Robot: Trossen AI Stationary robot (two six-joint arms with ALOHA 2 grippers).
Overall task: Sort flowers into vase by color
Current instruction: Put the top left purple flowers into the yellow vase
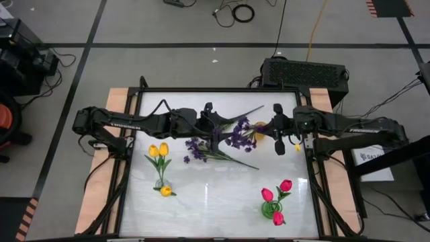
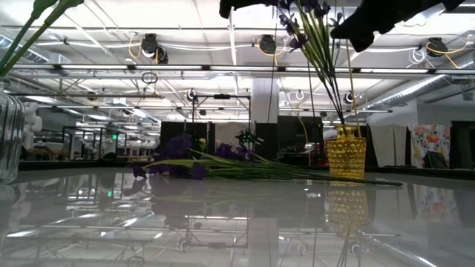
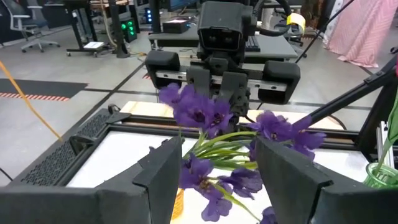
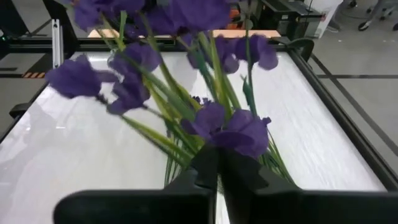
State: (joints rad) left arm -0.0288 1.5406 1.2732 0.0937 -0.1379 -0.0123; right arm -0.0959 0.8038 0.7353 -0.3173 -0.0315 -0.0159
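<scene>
Purple sprig [image 1: 236, 134] is held over the yellow vase [image 2: 346, 153] at far centre-right of the table [image 1: 215, 202]; a second purple sprig [image 1: 201, 149] lies flat just left of it. Yellow tulips [image 1: 160, 152] near left, pink tulips [image 1: 275, 195] near right. Right gripper [image 4: 217, 165] pinched shut on sprig stems; left gripper [image 3: 214, 165] open, fingers either side of the blossoms, both arms reaching inward above the vase.

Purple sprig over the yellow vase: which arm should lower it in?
Right. The right gripper is shut on the purple sprig over the yellow vase; the left gripper is open around blossoms.
</scene>
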